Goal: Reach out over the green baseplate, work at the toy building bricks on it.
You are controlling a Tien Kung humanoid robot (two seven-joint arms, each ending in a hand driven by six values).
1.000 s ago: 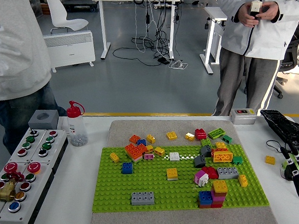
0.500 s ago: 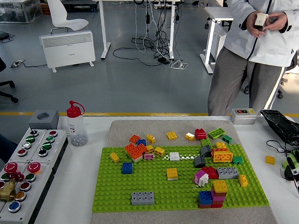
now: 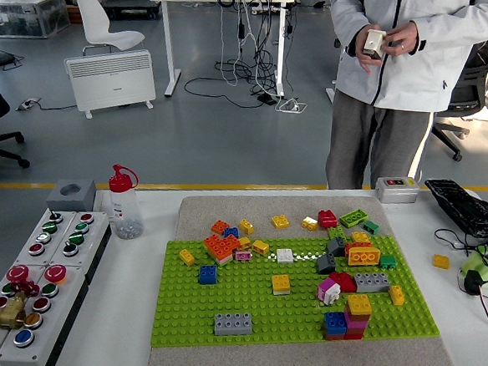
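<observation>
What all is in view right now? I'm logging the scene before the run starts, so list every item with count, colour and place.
green studded baseplate: one, green, table centre, on a grey felt mat
toy building bricks: many, mixed colours, scattered over the plate's far half and right side
grey flat brick: one, near edge of the plate
stacked brick tower: one, yellow over pink and red, plate's right front
loose yellow brick: one, on the table right of the mat
clear bottle with red cap: one, left of the mat
button boxes: two, white, coloured buttons, far left
black keyboard: one, far right
person's hands: two, holding a small pale box, beyond the table
robot hand: none in view
</observation>
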